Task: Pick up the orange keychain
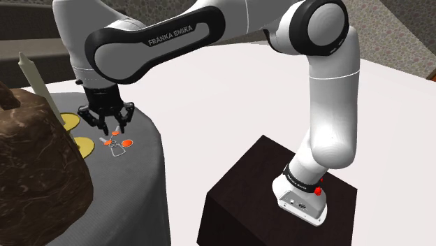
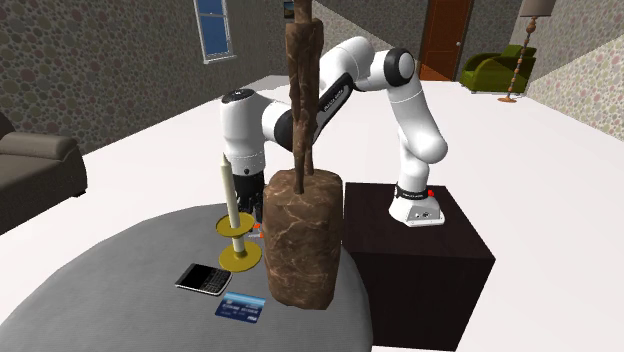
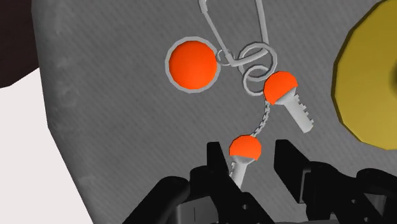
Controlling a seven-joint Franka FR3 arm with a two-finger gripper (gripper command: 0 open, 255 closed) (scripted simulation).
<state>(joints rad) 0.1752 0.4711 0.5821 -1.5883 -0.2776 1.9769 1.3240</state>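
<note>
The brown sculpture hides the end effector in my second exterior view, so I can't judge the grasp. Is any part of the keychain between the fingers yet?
Observer: Yes. The wrist view shows the end effector open, with one orange-capped key of the keychain between its fingers, which stand apart.
Operator: Where is the rest of it?
Observer: Just beyond the fingertips: a round orange tag and a second key, joined by rings.
Operator: Anything close by?
Observer: A yellow disc lies beside the second key, apart from it.
</note>
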